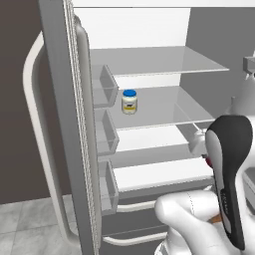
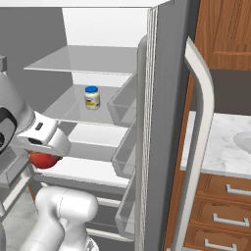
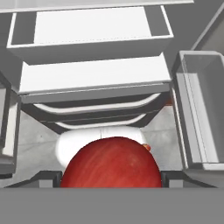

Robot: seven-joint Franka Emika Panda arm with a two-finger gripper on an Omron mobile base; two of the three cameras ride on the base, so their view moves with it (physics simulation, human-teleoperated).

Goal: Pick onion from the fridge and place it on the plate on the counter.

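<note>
The red onion [image 3: 111, 164] sits between my gripper's [image 3: 111, 178] two dark fingertips, and the gripper is shut on it. In the right base view the onion [image 2: 43, 159] hangs under the white hand, in front of the lower shelf of the open fridge [image 2: 98, 59]. A sliver of the onion [image 1: 207, 161] peeks out beside the dark forearm in the left base view. The plate [image 2: 244, 141] shows partly at the right edge, on the marble counter [image 2: 213, 142] beyond the fridge door.
A pale jar with a blue lid [image 1: 129, 101] stands on the middle shelf. Both fridge doors are open, with clear bins [image 2: 125, 147] on their inner sides and long white handles [image 2: 203, 112]. Wooden drawers [image 2: 220, 206] lie under the counter.
</note>
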